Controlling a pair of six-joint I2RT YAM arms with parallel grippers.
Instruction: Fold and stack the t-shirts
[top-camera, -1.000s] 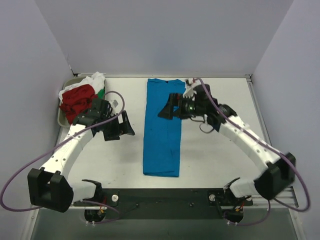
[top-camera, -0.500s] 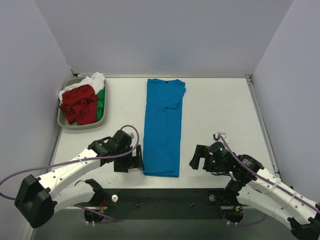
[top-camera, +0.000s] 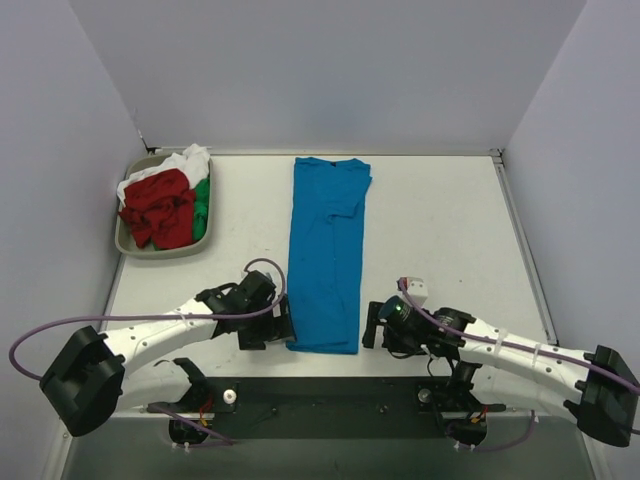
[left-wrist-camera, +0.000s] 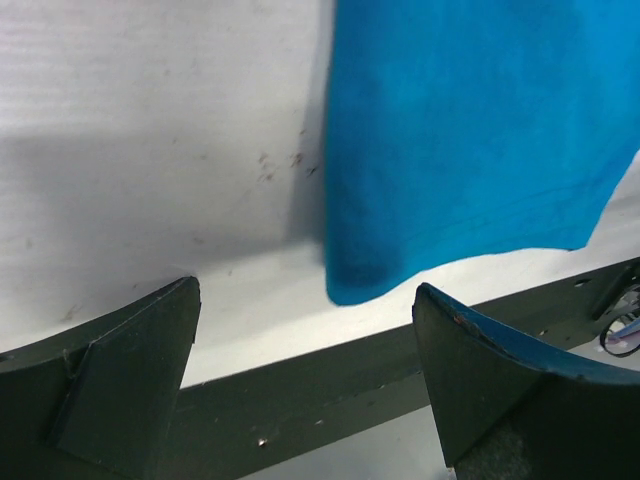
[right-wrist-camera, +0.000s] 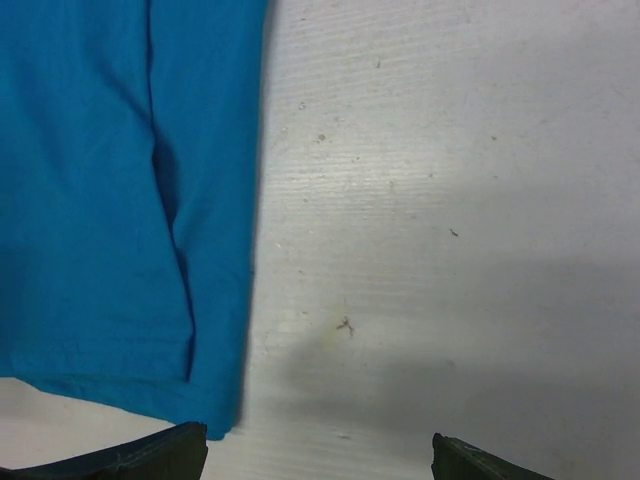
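A bright blue t-shirt (top-camera: 325, 260) lies flat in the middle of the table as a long narrow strip, its near hem by the front edge. My left gripper (top-camera: 282, 326) is low at the hem's left corner, open and holding nothing. In the left wrist view that blue corner (left-wrist-camera: 470, 140) lies just ahead of my gripper (left-wrist-camera: 305, 330), between its dark fingers (left-wrist-camera: 120, 380). My right gripper (top-camera: 372, 326) is open just right of the hem's right corner. The right wrist view has the blue cloth (right-wrist-camera: 100, 200) at the left, with my gripper (right-wrist-camera: 320, 450) over bare table beside it.
A grey round-cornered tray (top-camera: 122, 240) at the back left holds crumpled red (top-camera: 160, 205), green (top-camera: 203, 205) and white (top-camera: 185, 160) shirts. The table's dark front rail (left-wrist-camera: 300, 400) runs just below the blue hem. Grey walls close the left, back and right sides.
Both arms have swung down from mid-table to the front edge. They now flank the blue shirt's near hem; the right gripper has closed in on its corner. The shirt has not moved.
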